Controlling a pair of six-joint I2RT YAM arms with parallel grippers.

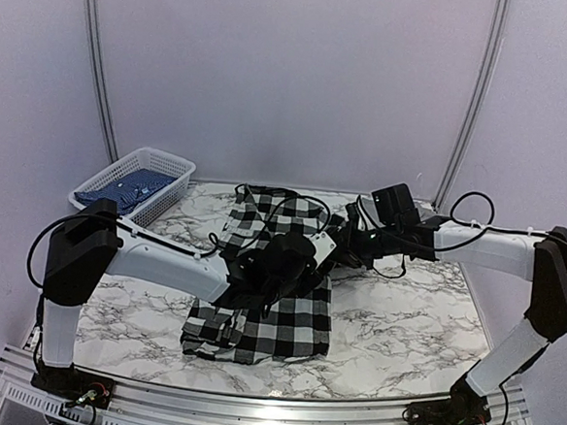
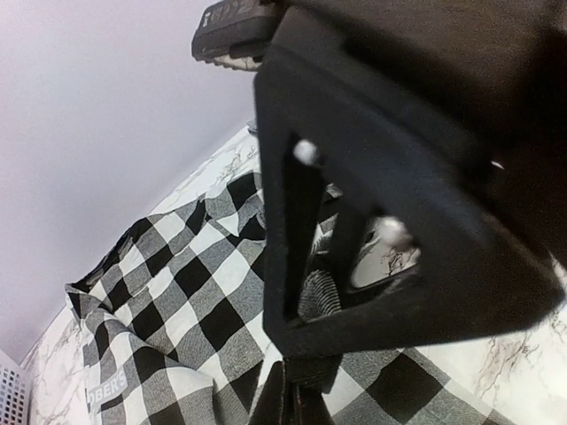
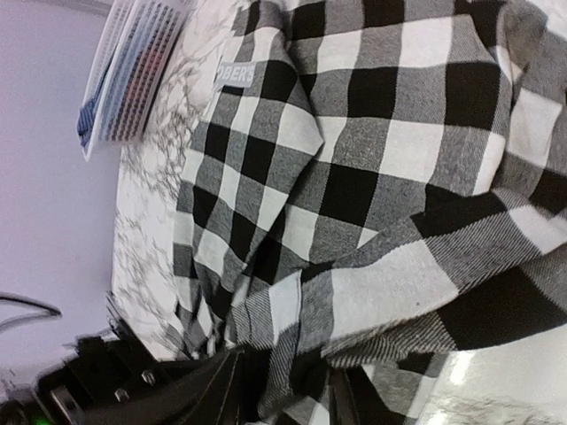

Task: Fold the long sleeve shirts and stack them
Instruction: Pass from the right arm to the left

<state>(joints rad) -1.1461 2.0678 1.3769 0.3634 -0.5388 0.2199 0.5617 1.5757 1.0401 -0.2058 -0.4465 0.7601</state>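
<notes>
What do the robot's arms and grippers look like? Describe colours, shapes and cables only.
Both the left arm and right arm have smooth white tube links joined by boxy black joint housings, with thin black cables looping alongside. The left gripper and right gripper are black and blocky.

The marble-patterned tabletop (image 1: 403, 318) carries a black-and-white checked shirt (image 1: 285, 334), lying rumpled across the frame's middle. A white mesh basket (image 1: 163, 199) sits at upper left.

Desk (image 1: 403, 318): white marble pattern, grey veins. Pale lilac walls (image 1: 293, 77) behind. Thin metal poles (image 1: 97, 63) rising either side. Aluminium rail (image 1: 270, 406) along near edge.
</notes>
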